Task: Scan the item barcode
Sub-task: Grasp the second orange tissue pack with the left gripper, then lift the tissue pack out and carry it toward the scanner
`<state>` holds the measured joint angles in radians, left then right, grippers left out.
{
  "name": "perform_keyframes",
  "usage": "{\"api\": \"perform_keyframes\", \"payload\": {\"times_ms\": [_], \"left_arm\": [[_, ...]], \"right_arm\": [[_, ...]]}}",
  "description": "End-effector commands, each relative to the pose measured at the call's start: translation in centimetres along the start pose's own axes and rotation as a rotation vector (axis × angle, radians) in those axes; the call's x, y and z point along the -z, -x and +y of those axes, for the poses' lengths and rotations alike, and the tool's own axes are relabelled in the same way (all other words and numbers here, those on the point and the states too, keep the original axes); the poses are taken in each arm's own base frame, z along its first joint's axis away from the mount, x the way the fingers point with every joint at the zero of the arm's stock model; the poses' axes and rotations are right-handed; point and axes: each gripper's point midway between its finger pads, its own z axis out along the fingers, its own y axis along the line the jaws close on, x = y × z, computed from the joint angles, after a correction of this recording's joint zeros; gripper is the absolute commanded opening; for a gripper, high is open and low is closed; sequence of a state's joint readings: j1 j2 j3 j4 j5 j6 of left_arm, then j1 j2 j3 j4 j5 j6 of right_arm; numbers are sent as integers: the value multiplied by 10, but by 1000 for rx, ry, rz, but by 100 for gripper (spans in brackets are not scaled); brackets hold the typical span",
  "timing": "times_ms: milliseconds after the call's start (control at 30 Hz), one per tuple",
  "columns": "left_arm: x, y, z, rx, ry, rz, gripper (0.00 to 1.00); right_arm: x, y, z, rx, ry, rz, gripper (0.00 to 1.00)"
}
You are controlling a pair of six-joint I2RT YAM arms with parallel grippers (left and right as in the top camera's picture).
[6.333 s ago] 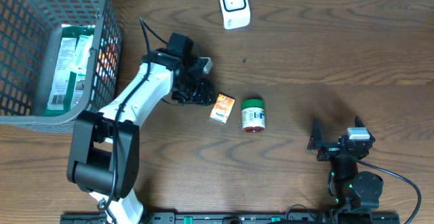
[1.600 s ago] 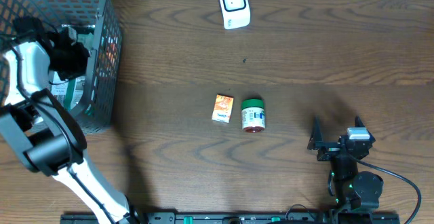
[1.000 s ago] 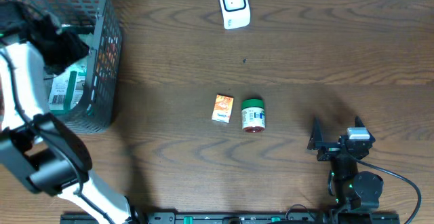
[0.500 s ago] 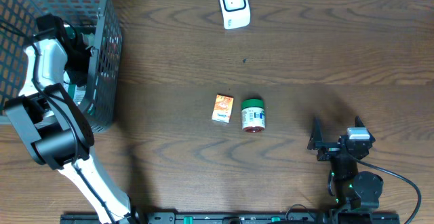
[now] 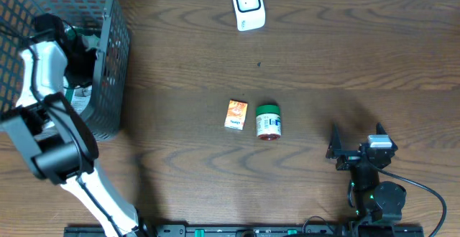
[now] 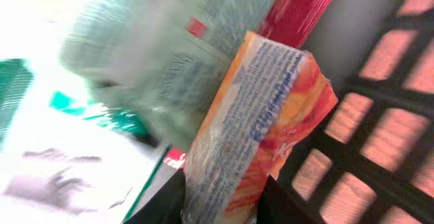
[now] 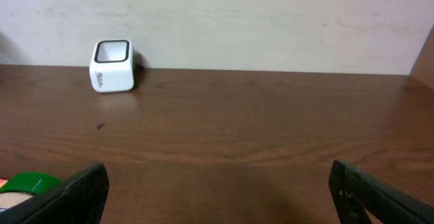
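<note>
1. The right gripper point(image 7: 217, 187) is idling by the table's near-right edge, fingers spread wide, holding nothing;
2. at mid-table, 1 small box point(image 5: 235, 114) and 1 green-lidded jar point(image 5: 269, 121) are lying where they were, untouched;
3. the left gripper point(image 6: 220, 207), having left mid-table, is now reaching into the basket point(image 5: 111, 64) at the far-left corner, pinching an orange packet point(image 6: 258, 122);
4. the scanner point(image 5: 248, 5) is waiting at the far edge; releasing the packet in the basket is probably coming next.

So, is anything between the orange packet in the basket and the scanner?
Only the basket's mesh wall; the orange packet would have to be lifted over it. Beyond it, nothing lies on the straight line to the scanner.
</note>
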<state>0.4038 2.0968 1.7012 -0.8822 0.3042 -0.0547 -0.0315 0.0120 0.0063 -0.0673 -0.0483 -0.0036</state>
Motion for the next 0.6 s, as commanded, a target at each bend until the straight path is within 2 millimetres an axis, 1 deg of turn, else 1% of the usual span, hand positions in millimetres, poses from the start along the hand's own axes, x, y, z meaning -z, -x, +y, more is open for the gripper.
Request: {"api": "perform_keyframes", "payload": {"times_ms": [0, 200, 300, 367, 400, 467, 567], "left_arm": [[69, 21, -1, 25, 13, -175, 30], [157, 28, -8, 117, -21, -381, 30], [198, 23, -17, 140, -46, -474, 30], [221, 13, -27, 143, -76, -511, 30], [229, 6, -36, 129, -107, -509, 30], [237, -12, -55, 103, -183, -474, 31], [237, -47, -85, 60, -316, -348, 31]], "right_arm": [[0, 0, 2, -5, 7, 0, 99], [0, 0, 2, -6, 7, 0, 99], [0, 0, 2, -6, 7, 0, 99], [0, 0, 2, -5, 7, 0, 99], [0, 0, 2, -6, 7, 0, 99], [0, 0, 2, -5, 7, 0, 99], [0, 0, 2, -6, 7, 0, 99]]}}
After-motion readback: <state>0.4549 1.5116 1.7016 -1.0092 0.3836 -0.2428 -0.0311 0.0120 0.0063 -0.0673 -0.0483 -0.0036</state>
